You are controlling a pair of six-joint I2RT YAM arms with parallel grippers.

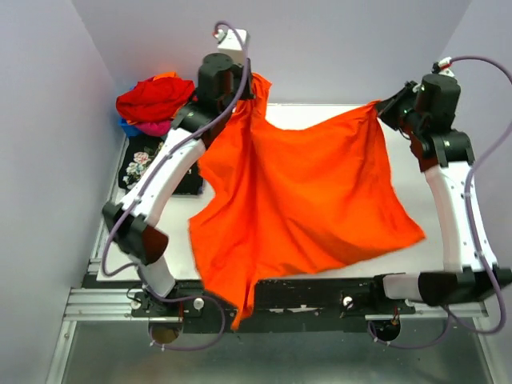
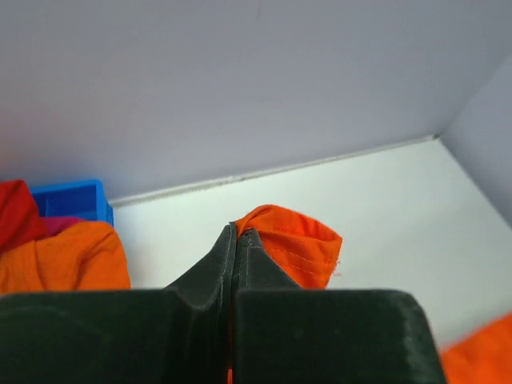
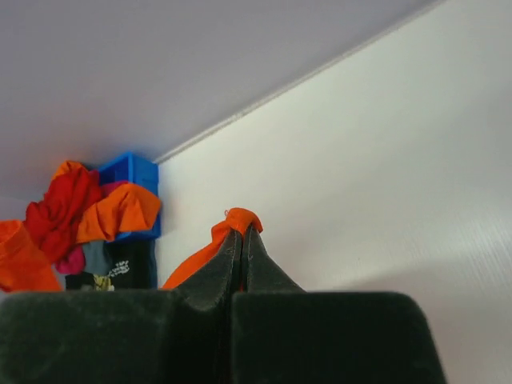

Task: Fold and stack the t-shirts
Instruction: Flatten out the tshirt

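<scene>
A plain bright orange t-shirt (image 1: 296,200) hangs spread between my two grippers above the white table (image 1: 320,114); its lower edge drapes over the near edge. My left gripper (image 1: 254,86) is shut on its top left corner; the pinched cloth (image 2: 292,240) shows in the left wrist view past the gripper (image 2: 237,234). My right gripper (image 1: 379,107) is shut on its top right corner; a fold of cloth (image 3: 238,218) caps that gripper (image 3: 243,230). A black rose-print tee (image 1: 144,164) lies at the far left.
A blue bin (image 3: 132,172) at the back left holds a pile of red (image 1: 156,98), orange and pink shirts. Grey walls close in the left, back and right sides. The table's near edge has a black rail (image 1: 320,298).
</scene>
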